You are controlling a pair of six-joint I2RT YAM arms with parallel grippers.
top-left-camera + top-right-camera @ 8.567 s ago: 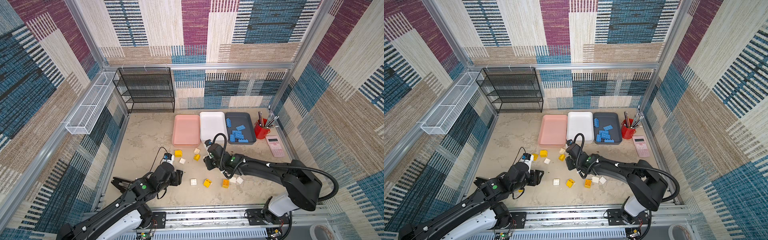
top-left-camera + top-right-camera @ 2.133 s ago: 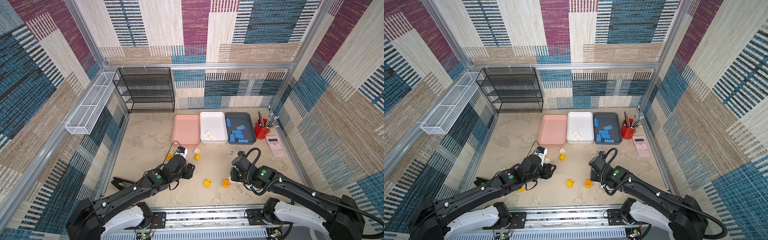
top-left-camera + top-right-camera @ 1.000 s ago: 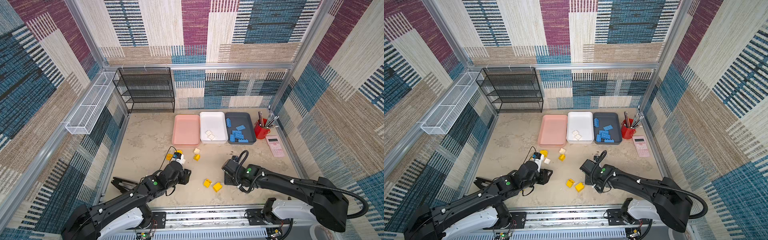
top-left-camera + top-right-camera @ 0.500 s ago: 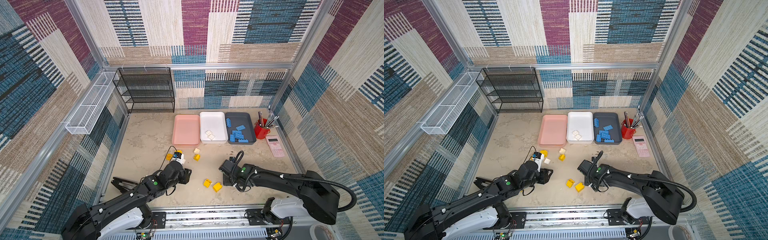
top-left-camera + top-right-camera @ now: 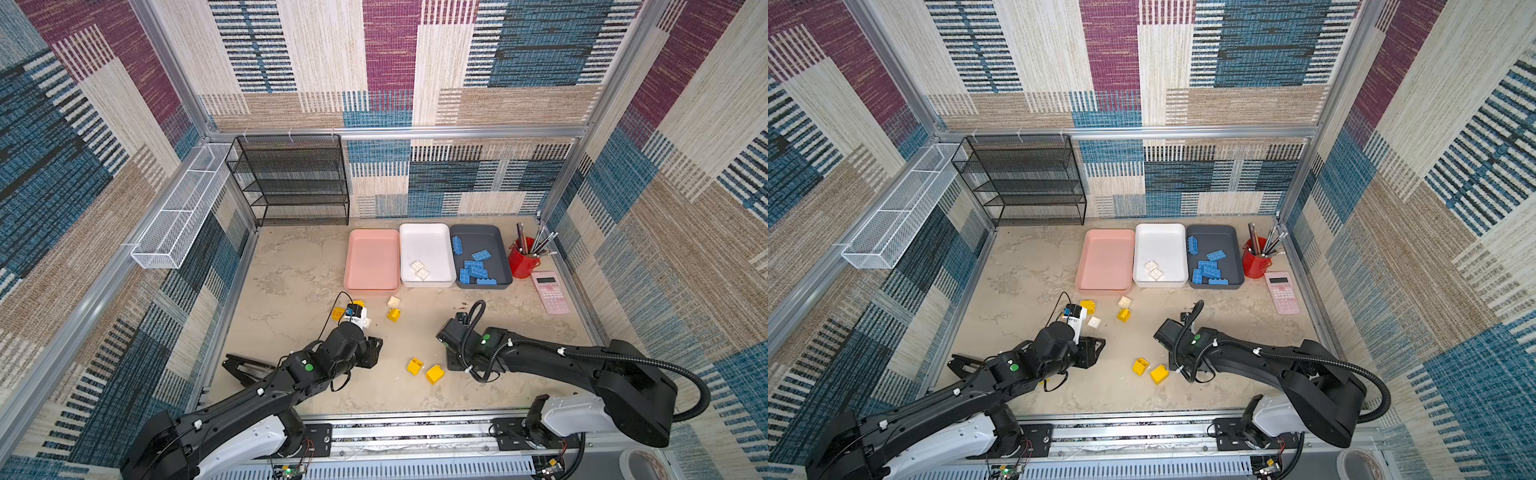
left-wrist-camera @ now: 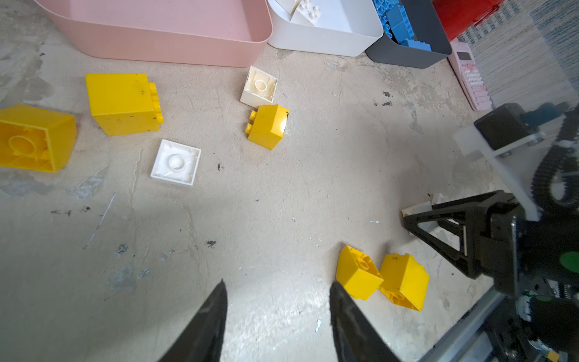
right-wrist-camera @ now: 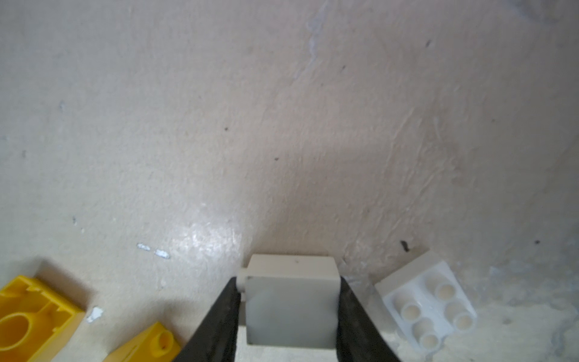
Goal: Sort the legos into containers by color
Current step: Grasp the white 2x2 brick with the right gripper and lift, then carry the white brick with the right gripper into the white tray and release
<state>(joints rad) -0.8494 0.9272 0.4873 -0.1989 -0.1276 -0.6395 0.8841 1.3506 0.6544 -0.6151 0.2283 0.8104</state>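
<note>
**Right gripper pinches a cream brick; yellow blocks wait on the table**

We start with the table (image 5: pixel 291 266), which fills the lower middle of both top views. At its far edge, right of centre, three trays stand side by side. The pink tray (image 5: pixel 372 257) holds nothing, the white tray (image 5: pixel 424 243) holds two white bricks (image 5: pixel 419 269), and the dark grey tray (image 5: pixel 478 241) holds the blue bricks (image 5: pixel 476 268).

Two yellow blocks (image 5: pixel 434 374) lie touching at lower centre, and more sit just in front of the pink tray.

In the left wrist view the left gripper (image 6: pixel 278 283) has its jaws spread, with only bare table between them. In the right wrist view the right gripper (image 7: pixel 288 279) has its jaws pressed against opposite sides of a cream brick (image 7: pixel 291 301) that lies on its side. A second white brick (image 7: pixel 426 307) sits studs-up just beside it. We cannot tell whether the pinched brick has left the table.

We judge the brick to be light, stiff, hollow and smooth-walled, so it could slip or pivot. One jaw seems to bear on the studded face. Flat parallel walls, gripped at the centre, would hold more surely.
</note>
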